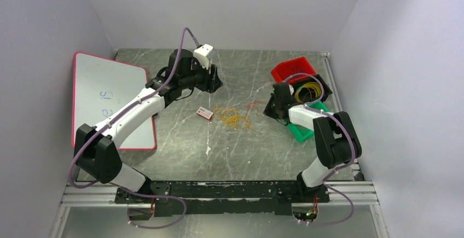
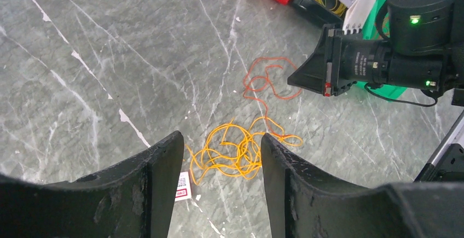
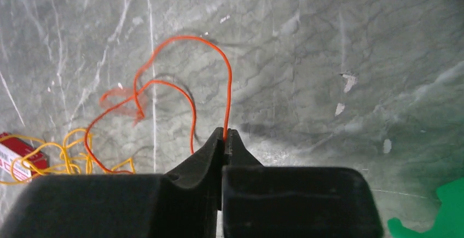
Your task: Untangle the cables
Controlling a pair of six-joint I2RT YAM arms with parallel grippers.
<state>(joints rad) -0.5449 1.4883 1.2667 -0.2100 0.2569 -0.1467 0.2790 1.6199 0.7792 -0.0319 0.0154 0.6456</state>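
Separation of one strand is in hand: the right gripper [image 3: 225, 137] is pinched tight on the red cable [image 3: 229, 85]. Its loops lie on the table just beside the orange-yellow tangle [image 2: 236, 153] at mid-table, and one end seems to run into it. The left gripper [image 2: 219, 142] hangs above that tangle, jaws apart, holding nothing. Next, I judge, comes a slow pull away from the heap, perhaps with the tangle pinned. Around them lies the grey veined table [image 1: 180, 156], with a small red-and-white box [image 1: 204, 113] by the wires. The red bin [image 1: 293, 68], green bin [image 1: 302, 134] and whiteboard [image 1: 104, 96] sit at the sides, with pale walls behind.
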